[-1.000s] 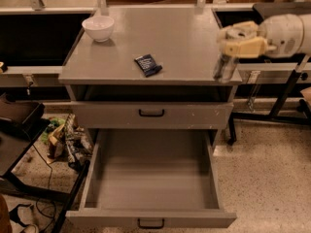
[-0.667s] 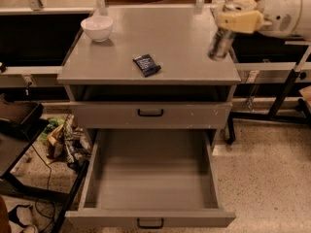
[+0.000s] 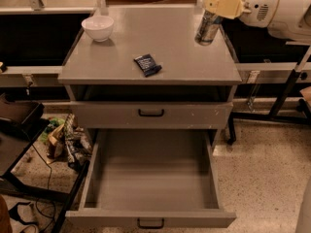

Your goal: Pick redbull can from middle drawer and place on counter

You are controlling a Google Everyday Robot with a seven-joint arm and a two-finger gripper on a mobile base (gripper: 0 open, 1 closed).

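So the tool (image 3: 217, 6) is up over the far right corner of the bench (image 3: 170, 38), clamped on the top end of the redbull can (image 3: 208, 30). The can hangs a bit tilted, with its bottom near the right edge of the bench top. Honestly can't tell if it's touching the surface or above it. The white arm (image 3: 282, 8) comes in from off the bench's right side. A white bowl (image 3: 97, 27) sits at the bench's far left corner, and a dark blue packet (image 3: 147, 64) lies flat around the middle of the bench. Under the bench the upper drawer front (image 3: 194, 115) is closed. Below that, the middle drawer (image 3: 150, 178) is pulled way out, showing bare grey floor.
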